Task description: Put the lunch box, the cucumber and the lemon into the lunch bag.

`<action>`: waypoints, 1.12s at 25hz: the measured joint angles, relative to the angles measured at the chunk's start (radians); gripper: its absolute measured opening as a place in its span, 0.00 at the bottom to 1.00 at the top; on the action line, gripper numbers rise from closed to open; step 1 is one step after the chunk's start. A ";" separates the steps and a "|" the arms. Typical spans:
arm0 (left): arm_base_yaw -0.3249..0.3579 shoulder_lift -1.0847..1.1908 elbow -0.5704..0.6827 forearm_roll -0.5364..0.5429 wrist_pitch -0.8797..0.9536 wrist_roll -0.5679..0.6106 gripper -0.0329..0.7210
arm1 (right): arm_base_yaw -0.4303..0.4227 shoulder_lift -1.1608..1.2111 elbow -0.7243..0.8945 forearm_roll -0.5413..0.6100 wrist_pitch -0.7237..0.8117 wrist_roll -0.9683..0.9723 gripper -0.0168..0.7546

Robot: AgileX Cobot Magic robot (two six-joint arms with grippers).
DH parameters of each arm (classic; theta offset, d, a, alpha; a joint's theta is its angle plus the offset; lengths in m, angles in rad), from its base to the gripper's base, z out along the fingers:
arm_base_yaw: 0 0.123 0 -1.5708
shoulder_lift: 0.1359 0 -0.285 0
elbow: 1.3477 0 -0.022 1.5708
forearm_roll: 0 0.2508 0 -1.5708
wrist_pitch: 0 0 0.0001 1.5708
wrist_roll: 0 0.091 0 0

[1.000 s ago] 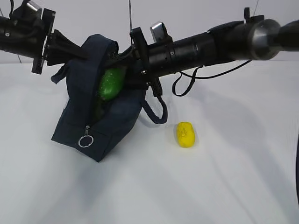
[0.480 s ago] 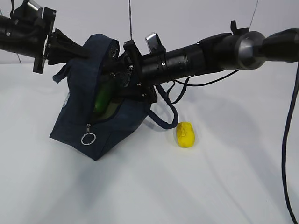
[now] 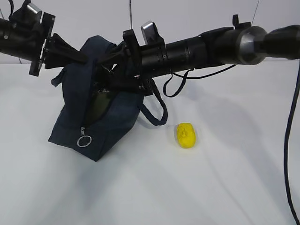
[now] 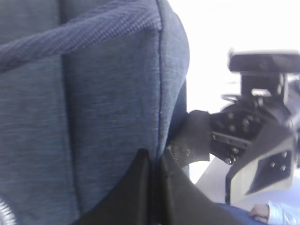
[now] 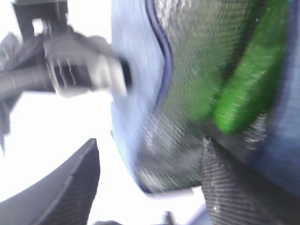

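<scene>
The navy lunch bag (image 3: pixel 110 124) stands tilted at left, its top mouth open. My left gripper (image 3: pixel 83 58) is shut on the bag's upper edge and holds it up; in the left wrist view the fingers (image 4: pixel 136 187) pinch the blue fabric (image 4: pixel 93 103). My right gripper (image 3: pixel 107 77) reaches into the bag's mouth with its jaws wide apart and empty (image 5: pixel 150 164). The green cucumber (image 5: pixel 243 79) lies inside against the silver lining (image 5: pixel 187 70). The yellow lemon (image 3: pixel 186 135) lies on the table right of the bag. The lunch box is hidden or out of view.
The silver zip ring (image 3: pixel 84 140) hangs at the bag's front corner. One handle loop (image 3: pixel 158 112) droops toward the lemon. A black cable (image 3: pixel 178 86) hangs under the right arm. The white table (image 3: pixel 211 187) spreads front and right.
The cucumber, held at the bag's mouth a second ago, has gone down inside the bag. My right gripper pushed further left into the mouth and opened. The left gripper kept its hold.
</scene>
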State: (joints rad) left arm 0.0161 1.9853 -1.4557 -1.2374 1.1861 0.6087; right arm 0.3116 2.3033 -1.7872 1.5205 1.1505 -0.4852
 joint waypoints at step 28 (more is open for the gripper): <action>0.097 0.000 0.000 0.184 0.000 -0.004 0.03 | 0.013 -0.174 -0.298 -0.886 0.077 0.323 0.68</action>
State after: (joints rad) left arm 0.1127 1.9853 -1.4557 -1.0538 1.1861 0.6049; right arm 0.3249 2.1295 -2.0855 0.6342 1.2280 -0.1623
